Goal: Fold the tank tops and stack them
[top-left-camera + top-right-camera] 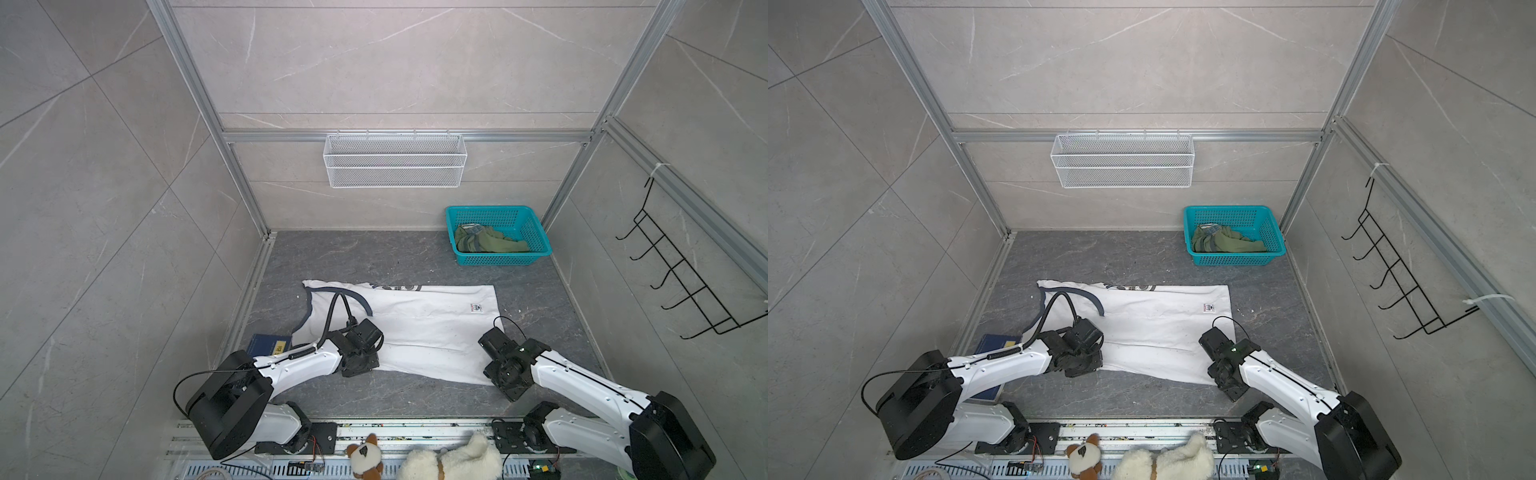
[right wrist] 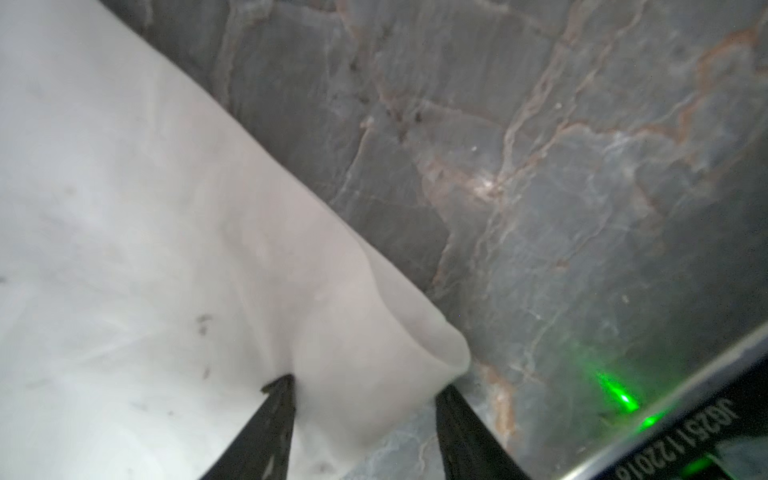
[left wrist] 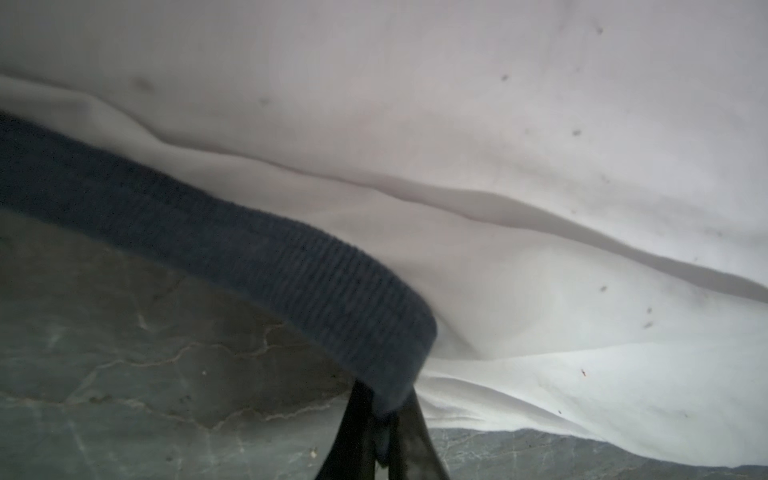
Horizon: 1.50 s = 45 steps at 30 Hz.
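the white top (image 1: 415, 328) lies spread on the desk (image 1: 374, 257), near the centre. its straps point to 9 o'clock and its hem to 3 o'clock. the olive top (image 1: 486, 243) sits crumpled in the teal basket (image 1: 498, 259) at about 1 o'clock, well apart from the white one.

the left gripper (image 3: 384, 399) is at the white top's 7 o'clock corner. its jaws are closed tight on the navy trim (image 3: 249, 257), and the cloth rises in a soft ridge from that pinch. the right gripper (image 2: 365, 384) is at the 5 o'clock corner. its jaws stand apart on either side of a raised roll of the white hem. the roll is not yet squeezed flat, so i judge this side is not yet secured.

the cloth looks thin, light and limp. it should sag and drag wherever it is not held, and a single layer could slip out of a shallow pinch. the ribbed trim is thicker and looks like the firmer place to hold. on the hem side, a deep bite over the doubled edge seems safest. lifting both near corners together towards 12 o'clock should fold it evenly. an uneven lift would likely skew the edge.
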Each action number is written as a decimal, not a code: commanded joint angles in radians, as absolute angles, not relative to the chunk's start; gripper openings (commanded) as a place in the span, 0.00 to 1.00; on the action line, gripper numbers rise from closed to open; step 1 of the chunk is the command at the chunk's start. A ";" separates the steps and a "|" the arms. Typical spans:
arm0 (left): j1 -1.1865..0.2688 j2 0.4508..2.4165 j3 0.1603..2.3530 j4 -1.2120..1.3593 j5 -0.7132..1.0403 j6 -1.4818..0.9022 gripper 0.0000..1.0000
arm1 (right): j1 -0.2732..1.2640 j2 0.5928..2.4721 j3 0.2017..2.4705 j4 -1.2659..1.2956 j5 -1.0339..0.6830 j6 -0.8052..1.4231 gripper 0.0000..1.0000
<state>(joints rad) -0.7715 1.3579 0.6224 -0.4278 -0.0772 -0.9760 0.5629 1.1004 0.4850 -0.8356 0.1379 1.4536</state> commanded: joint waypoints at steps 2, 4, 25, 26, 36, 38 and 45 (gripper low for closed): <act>-0.725 1.384 0.622 -0.437 -0.111 -0.922 0.00 | 0.593 1.113 0.475 -0.822 0.160 1.505 0.57; -0.724 1.394 0.629 -0.434 -0.105 -0.917 0.00 | 0.601 1.131 0.483 -0.826 0.165 1.510 0.56; -0.782 1.262 0.649 -0.573 -0.090 -0.995 0.00 | 0.620 1.060 0.622 -0.992 0.392 1.437 0.10; -0.791 1.245 0.652 -0.589 -0.093 -1.008 0.00 | 0.620 1.056 0.631 -0.992 0.401 1.423 0.10; -0.797 1.337 0.881 -0.604 -0.096 -0.935 0.00 | 0.485 1.175 0.767 -0.848 0.359 1.127 0.10; -0.773 1.405 0.968 -0.632 -0.100 -0.896 0.00 | 0.423 1.213 0.793 -0.801 0.321 1.059 0.10; -0.675 1.578 1.149 -0.659 -0.087 -0.811 0.00 | 0.332 1.371 0.892 -0.664 0.263 0.898 0.10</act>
<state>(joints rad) -0.7090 1.5356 1.0939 -0.6117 -0.0772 -0.8768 0.3504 1.3300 0.8482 -0.7387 0.2867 1.0069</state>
